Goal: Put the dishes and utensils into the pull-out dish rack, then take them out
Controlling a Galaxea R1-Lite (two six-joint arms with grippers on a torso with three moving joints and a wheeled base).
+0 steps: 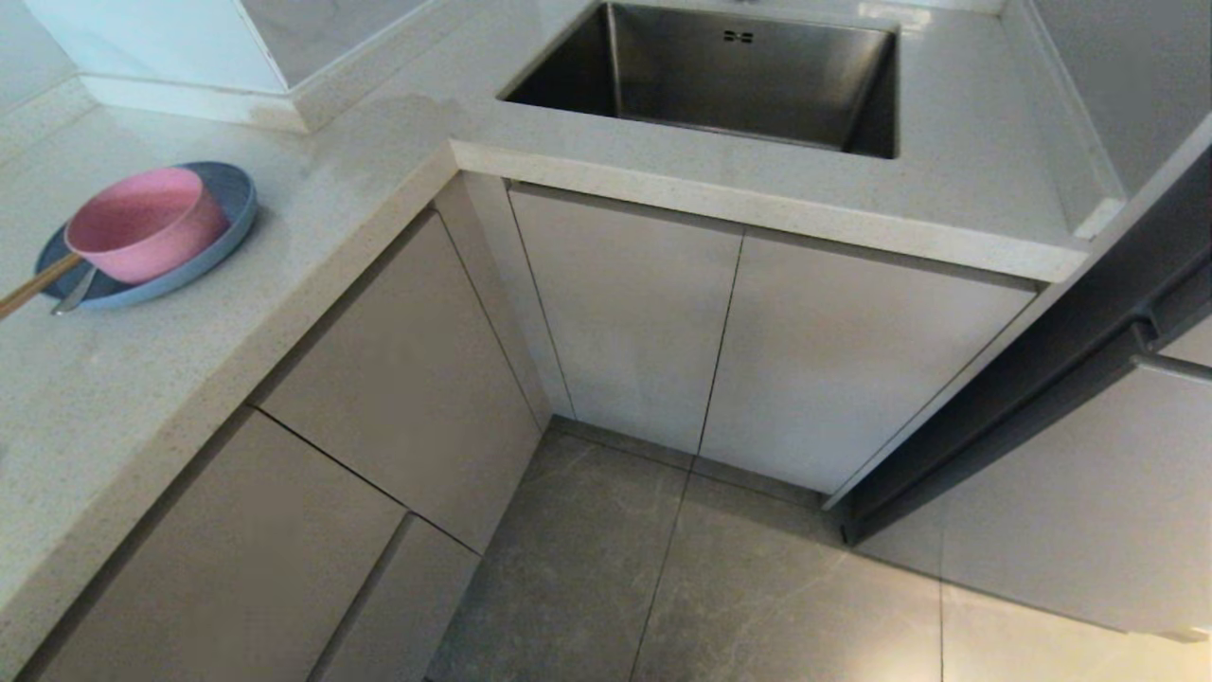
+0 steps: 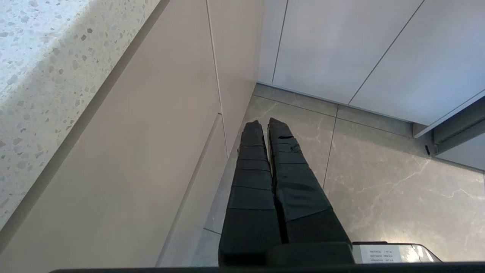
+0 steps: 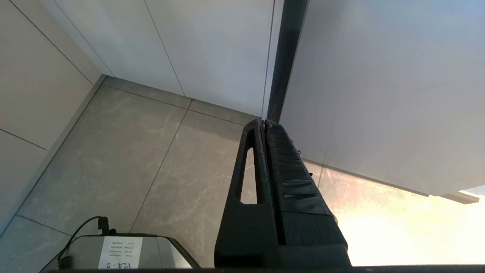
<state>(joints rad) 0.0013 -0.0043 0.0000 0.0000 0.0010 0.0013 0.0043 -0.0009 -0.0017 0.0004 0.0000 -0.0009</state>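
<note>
Left end effector (image 2: 264, 122) and right end effector (image 3: 262, 122) are both clamped shut on nothing, down by the cabinets. Pink bowl (image 1: 142, 223) sits on the blue plate (image 1: 232, 204) on the counter (image 1: 142, 379); light, probably slick plastic, so I'd pinch the rim.

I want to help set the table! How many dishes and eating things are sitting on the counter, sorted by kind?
Bowls: 1, the pink bowl
Plates: 1, the blue plate under it
Chopsticks: wooden chopsticks, count unclear
Metal utensil handles: 1, the silver handle
Total: 4 kinds showing
</note>
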